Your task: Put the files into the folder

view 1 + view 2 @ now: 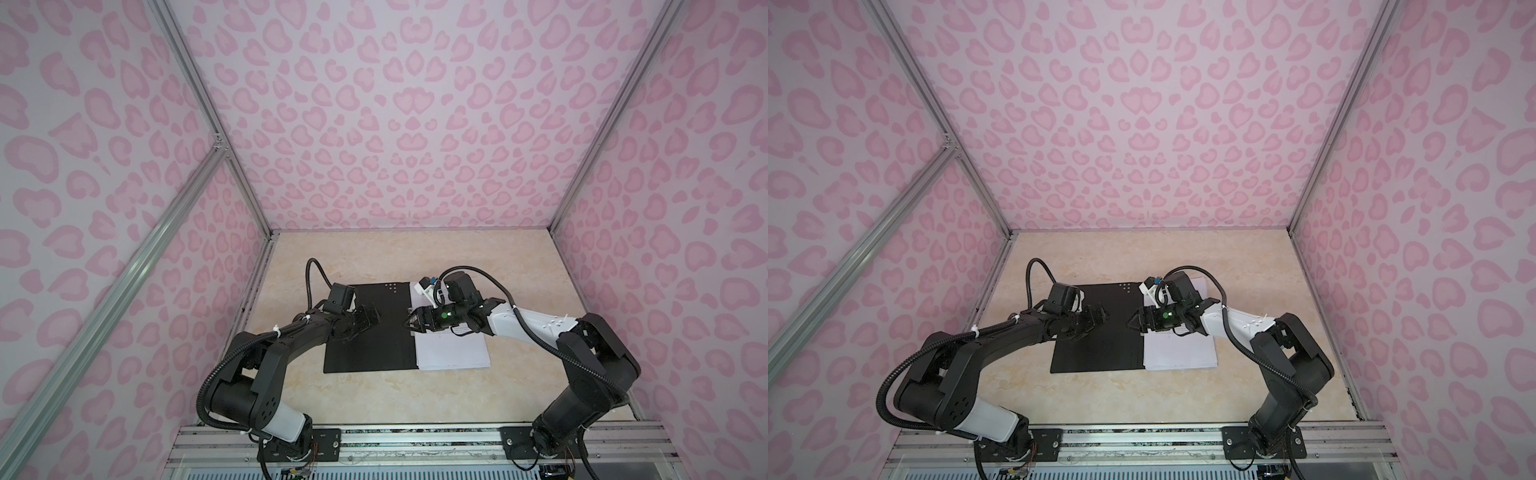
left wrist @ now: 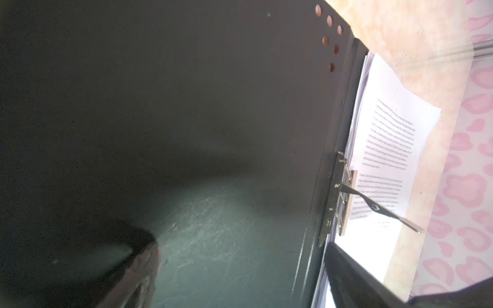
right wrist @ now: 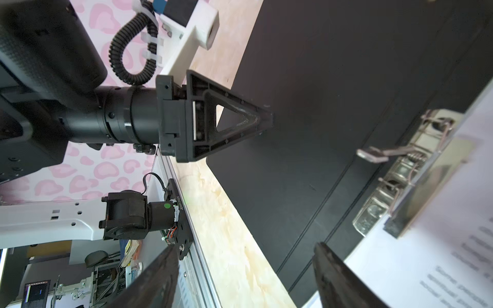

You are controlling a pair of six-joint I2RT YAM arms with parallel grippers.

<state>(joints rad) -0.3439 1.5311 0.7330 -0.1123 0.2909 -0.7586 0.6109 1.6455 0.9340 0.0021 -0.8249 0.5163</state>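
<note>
The folder point(image 1: 365, 353) lies open in the lower middle of both top views, black inside up. The files point(image 1: 453, 353) sit stacked on its right half, left edges at the spine beside the clip point(image 2: 337, 197); whether the clip presses them I cannot tell. The left gripper point(image 1: 374, 319) hangs over the bare left flap, jaws spread, empty; the right gripper point(image 1: 409, 325) is at the spine, jaws also apart, holding nothing. Pressing down the clip's raised lever looks like the likely next step; the flap is thin and flat on the table point(image 1: 374, 399), so a jaw may skid or drag the folder, fanning loose sheets; the right tips could snag the clip's lever or crease the top sheet.
</note>
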